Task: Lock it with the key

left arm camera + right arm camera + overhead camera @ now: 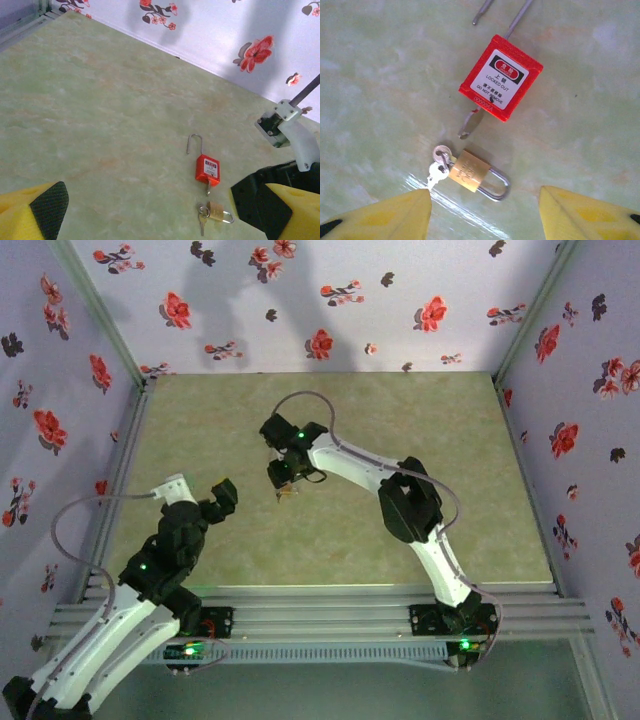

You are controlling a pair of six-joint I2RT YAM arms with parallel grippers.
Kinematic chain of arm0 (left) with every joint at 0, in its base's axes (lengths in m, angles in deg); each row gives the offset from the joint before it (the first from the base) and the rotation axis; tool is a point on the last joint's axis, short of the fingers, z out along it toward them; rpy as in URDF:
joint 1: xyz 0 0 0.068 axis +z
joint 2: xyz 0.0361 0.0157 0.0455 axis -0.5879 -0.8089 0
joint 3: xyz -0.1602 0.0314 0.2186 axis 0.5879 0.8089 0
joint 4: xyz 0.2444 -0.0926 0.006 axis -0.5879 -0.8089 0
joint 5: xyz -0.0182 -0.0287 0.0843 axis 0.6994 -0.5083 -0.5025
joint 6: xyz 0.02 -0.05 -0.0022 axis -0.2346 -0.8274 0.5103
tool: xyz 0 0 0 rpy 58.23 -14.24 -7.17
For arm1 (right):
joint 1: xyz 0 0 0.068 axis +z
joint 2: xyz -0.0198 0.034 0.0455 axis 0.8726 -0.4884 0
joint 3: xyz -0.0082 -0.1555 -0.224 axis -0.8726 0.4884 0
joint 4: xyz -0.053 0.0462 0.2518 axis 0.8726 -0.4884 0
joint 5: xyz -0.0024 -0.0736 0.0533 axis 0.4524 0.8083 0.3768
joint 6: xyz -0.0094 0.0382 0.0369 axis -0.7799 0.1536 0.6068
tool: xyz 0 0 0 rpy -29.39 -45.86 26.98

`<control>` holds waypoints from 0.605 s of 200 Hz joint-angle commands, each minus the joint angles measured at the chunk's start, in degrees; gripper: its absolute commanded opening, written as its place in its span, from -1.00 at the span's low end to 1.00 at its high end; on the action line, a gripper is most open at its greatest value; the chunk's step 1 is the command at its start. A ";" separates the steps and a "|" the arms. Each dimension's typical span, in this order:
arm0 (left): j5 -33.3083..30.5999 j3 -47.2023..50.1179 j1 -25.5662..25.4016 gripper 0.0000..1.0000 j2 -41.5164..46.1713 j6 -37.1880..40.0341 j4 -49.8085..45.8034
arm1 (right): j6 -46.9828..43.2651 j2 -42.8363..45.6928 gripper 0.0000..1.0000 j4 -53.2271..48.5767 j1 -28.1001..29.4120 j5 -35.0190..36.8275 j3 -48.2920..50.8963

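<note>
A red padlock (501,77) with a white label lies flat on the table, its thin shackle (517,17) swung open with one leg free. A grey key (470,124) sticks out of its bottom. Just below lies a small brass padlock (469,171) with its shackle closed and two silver keys (439,165) on a ring at its base. My right gripper (485,220) hovers open above the brass padlock, yellow fingertips (385,220) on either side, touching nothing. My left gripper (150,215) is wide open and empty, left of the red padlock (207,168) and the brass padlock (216,211).
The pale green marbled table (400,420) is walled by floral panels on three sides. From above, my right gripper (285,478) points down at mid-table and my left gripper (200,492) sits near the front left. An aluminium rail (330,605) runs along the near edge.
</note>
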 commanded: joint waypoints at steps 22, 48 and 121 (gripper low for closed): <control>-4.96 1.30 0.44 0.99 3.06 -2.04 -1.70 | -20.54 4.40 0.21 -1.18 -0.43 -5.14 4.87; -6.69 1.81 0.44 0.99 5.33 -2.57 -2.62 | -29.00 5.76 0.24 3.29 0.38 -4.00 9.92; -8.38 1.91 0.44 0.99 6.31 -3.29 -3.72 | -42.29 1.80 0.19 3.56 2.50 -3.21 6.32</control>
